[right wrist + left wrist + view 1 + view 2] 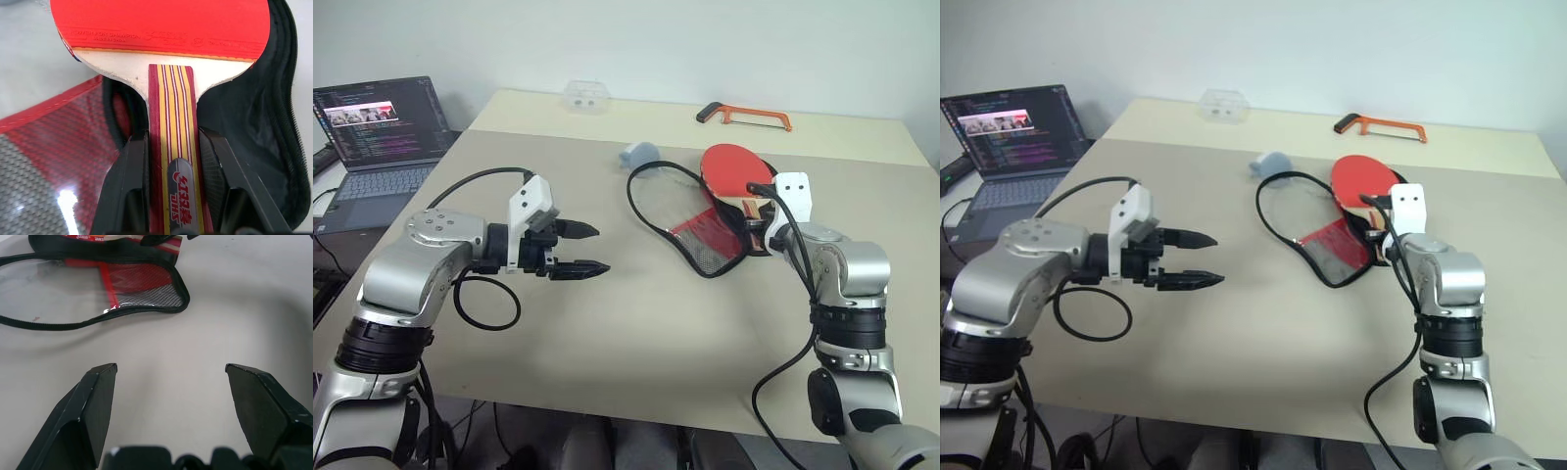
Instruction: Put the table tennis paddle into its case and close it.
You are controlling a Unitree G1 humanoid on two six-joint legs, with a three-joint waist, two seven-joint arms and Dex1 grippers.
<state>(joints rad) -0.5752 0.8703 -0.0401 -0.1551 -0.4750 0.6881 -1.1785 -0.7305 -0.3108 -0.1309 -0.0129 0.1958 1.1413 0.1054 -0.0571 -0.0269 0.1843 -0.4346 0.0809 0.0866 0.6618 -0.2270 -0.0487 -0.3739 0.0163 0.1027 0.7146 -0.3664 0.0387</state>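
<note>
Insertion step: right gripper (173,161) clamps the red-faced wooden-handled paddle (166,29) over the open red-and-black fabric case (705,230) right of the table's (607,333) middle; left gripper (578,250) gapes wide. Next: seat paddle fully inside.

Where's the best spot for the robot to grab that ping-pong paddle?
By the handle, coming along it from its butt end. It is narrow and straight-sided, so two fingers fit either side, unlike the wide flat red face. The right gripper already holds the table tennis paddle that way over the open case.
</note>
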